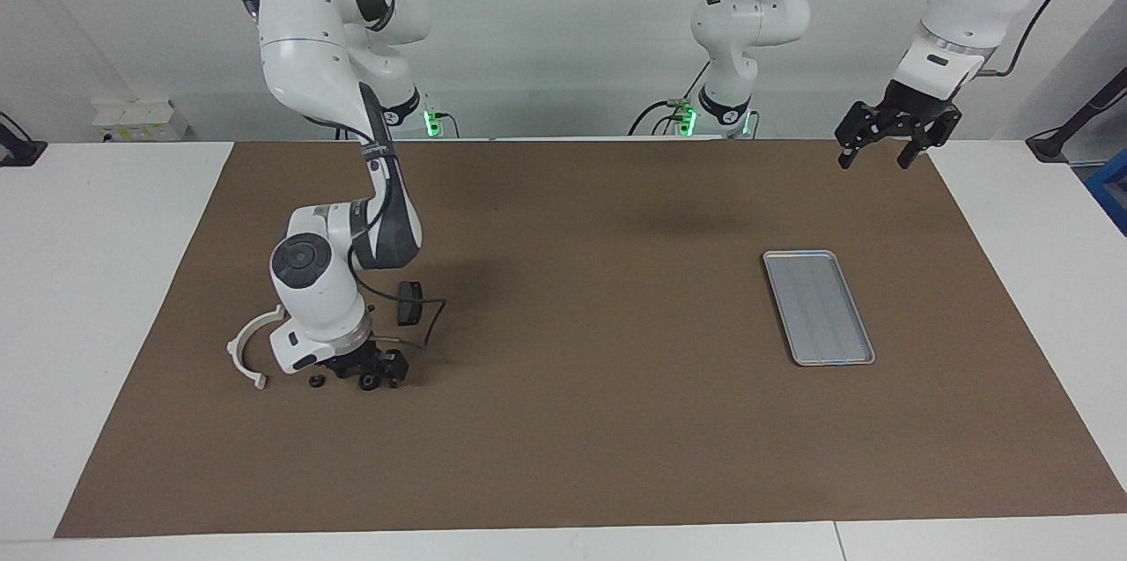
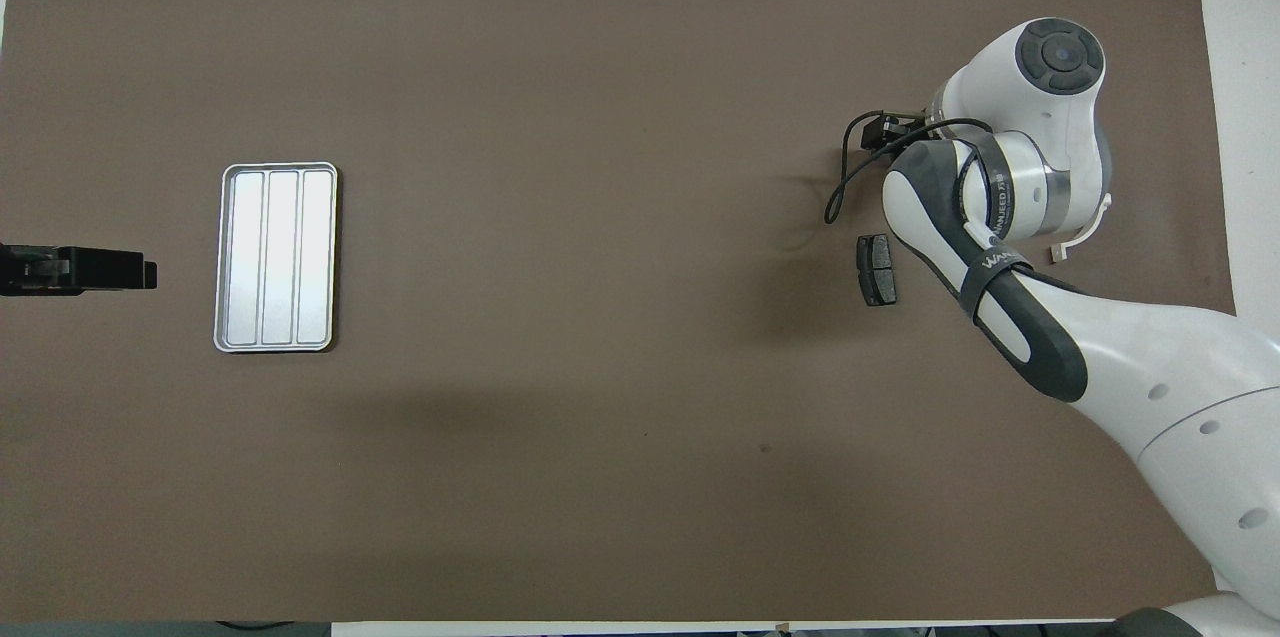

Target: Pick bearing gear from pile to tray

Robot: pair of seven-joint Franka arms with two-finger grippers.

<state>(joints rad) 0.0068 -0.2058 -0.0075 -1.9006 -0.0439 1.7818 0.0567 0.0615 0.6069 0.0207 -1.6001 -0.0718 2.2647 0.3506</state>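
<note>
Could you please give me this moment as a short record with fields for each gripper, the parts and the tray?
right gripper: open, low at the mat, around the larger black round piece
left gripper: open, raised, waiting over the mat's short end near the tray
smaller black round piece: on the mat beside the white half-ring bracket
brake pad: on the mat
tray: holds nothing
</note>
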